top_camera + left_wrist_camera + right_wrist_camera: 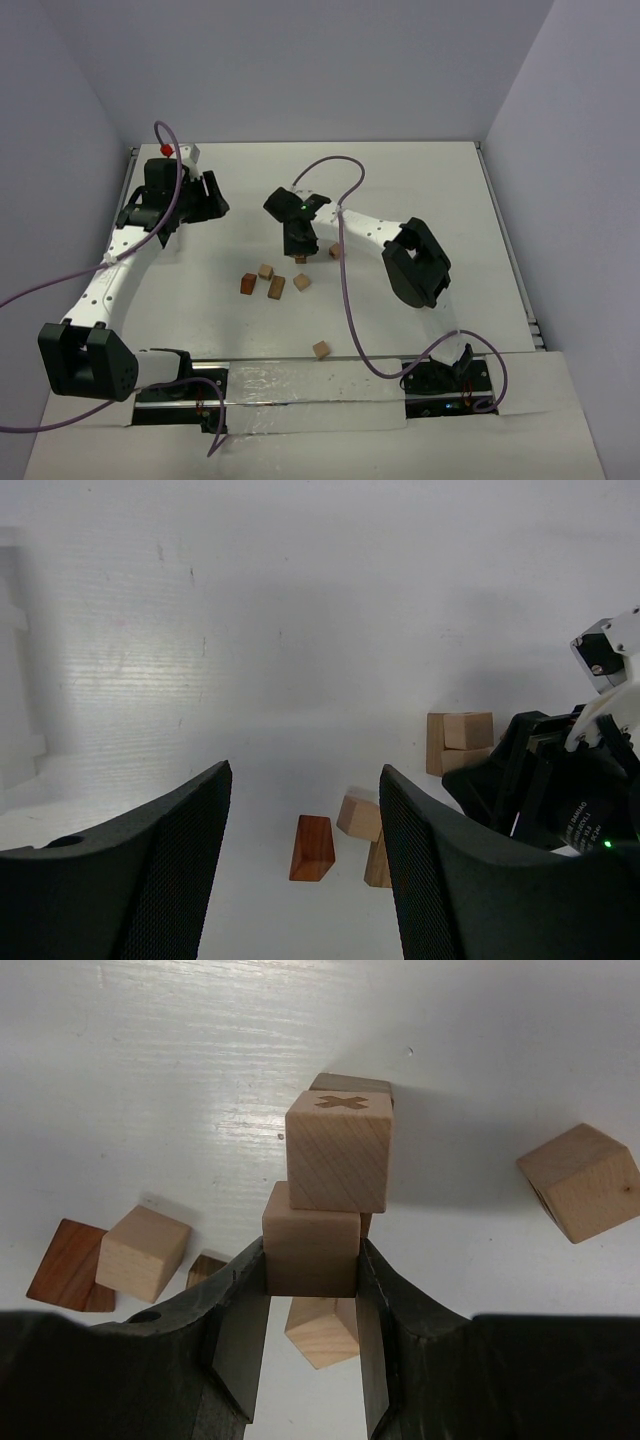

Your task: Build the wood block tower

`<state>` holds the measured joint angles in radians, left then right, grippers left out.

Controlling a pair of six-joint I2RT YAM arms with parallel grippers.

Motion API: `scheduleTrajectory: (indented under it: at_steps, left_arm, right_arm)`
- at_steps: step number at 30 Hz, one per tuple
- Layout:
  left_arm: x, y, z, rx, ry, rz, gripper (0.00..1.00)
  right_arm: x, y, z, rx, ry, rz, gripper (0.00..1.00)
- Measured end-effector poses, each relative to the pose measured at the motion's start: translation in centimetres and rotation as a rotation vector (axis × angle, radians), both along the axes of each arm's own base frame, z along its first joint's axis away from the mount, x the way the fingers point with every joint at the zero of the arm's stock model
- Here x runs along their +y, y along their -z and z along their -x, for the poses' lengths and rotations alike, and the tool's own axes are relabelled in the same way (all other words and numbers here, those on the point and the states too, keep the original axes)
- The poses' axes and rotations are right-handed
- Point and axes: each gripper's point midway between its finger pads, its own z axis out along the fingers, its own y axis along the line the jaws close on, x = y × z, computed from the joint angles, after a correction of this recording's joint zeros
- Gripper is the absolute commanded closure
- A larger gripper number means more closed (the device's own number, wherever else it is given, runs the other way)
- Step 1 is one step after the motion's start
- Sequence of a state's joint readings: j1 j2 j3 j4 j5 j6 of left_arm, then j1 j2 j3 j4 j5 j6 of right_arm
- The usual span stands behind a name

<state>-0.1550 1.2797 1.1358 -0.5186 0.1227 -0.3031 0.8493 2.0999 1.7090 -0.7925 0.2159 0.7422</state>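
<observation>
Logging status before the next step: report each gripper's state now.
Left gripper: open, empty.
Right gripper: shut on a tan wood block.

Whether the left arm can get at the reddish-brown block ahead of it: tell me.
Probably yes. The left gripper is open, the reddish-brown block lies on the table straight ahead of it, and the right gripper is off to the side.
</observation>
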Motion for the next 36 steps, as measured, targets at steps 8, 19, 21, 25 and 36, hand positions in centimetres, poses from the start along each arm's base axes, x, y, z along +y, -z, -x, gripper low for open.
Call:
scheduleTrajectory:
  at_steps: [8,19,21,25,36]
  left_arm:
    - [0.0,0.0,0.0,0.002,0.005,0.009,0.33]
    - [0.0,0.1,0.0,0.006,0.009,0.018,0.33]
    - [0.0,0.1,0.0,0.007,0.012,0.020,0.33]
    - [-0.1,0.1,0.0,0.008,0.016,0.023,0.33]
    - [0.0,0.3,-0.1,0.014,0.016,0.027,0.34]
  right_arm:
    - [-0.1,0.5,-0.2,0.007,0.005,0.007,0.80]
    - [-0.3,0.5,-0.4,0.010,0.012,0.005,0.75]
    - [-0.3,0.5,-0.4,0.010,0.012,0.004,0.72]
    - [-0.3,0.5,-0.4,0.010,0.011,0.004,0.61]
    - [-0.5,1.3,0.2,0.040,0.008,0.000,0.28]
